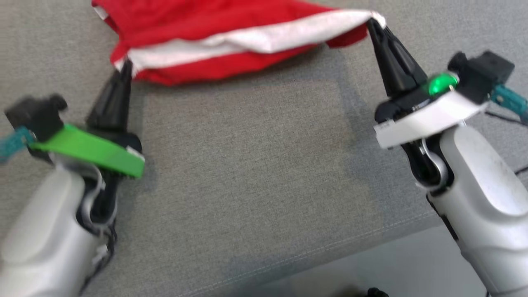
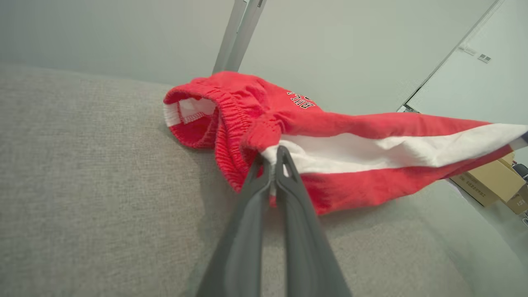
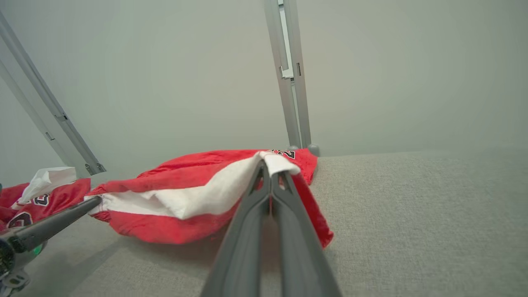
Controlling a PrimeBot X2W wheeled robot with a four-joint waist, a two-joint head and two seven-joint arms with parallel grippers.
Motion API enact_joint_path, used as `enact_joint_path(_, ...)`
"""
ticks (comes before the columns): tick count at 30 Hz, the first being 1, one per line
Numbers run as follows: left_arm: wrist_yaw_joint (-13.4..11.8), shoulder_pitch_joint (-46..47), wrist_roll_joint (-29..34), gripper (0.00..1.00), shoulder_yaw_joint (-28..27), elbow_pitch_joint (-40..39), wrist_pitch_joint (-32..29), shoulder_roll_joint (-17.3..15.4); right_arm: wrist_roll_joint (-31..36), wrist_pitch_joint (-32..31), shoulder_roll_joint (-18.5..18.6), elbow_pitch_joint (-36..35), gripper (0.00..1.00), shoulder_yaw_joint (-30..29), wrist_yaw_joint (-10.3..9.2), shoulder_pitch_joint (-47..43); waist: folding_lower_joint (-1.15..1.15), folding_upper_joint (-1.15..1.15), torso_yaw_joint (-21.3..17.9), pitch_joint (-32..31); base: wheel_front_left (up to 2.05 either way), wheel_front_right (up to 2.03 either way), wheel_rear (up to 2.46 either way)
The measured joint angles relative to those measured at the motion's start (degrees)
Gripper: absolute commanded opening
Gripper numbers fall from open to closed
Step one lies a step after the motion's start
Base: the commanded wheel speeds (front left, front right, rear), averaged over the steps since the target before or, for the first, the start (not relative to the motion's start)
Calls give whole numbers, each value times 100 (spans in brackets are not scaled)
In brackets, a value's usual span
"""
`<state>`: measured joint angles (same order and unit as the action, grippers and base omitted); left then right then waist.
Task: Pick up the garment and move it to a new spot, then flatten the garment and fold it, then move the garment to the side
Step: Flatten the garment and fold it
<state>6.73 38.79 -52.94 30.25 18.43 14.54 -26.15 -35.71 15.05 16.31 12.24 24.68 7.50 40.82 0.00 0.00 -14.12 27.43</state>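
Red garment (image 2: 350, 123): inverted black-and-white lettering (image 2: 300, 100), apparently "BULL…", partly legible. Cardboard box (image 2: 489, 179): side print unreadable.

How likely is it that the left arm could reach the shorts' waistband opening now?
Probably not yet: the left tool is shut on the shorts, though the waistband lies close with nothing between.

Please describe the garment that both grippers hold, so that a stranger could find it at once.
Start at the wide grey cushion. Over it, the red garment stretches from the left gripper to the right gripper, each shut on one end. Its broad white stripe sets it apart.
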Motion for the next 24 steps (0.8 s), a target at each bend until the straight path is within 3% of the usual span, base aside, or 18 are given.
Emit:
enact_joint_path(8, -255, -1642, 183, 0, -279, -425, 44, 369, 168, 0, 153, -467, 0, -407, 0, -1518, -1, 0, 173, -580, 0, 0, 0)
enact_joint_path(17, -298, -3192, 936, 0, -965, -1105, 53, 953, 433, 0, 258, -1045, 0, -482, -1, -2967, -1, 0, 305, -1306, 0, 0, 0)
enact_joint_path(24, -321, -4212, 1422, 0, -1458, -1688, 58, 1211, 572, -11, 300, -1460, 0, -590, 0, -3862, -1, 0, 354, -1730, 0, 0, 0)
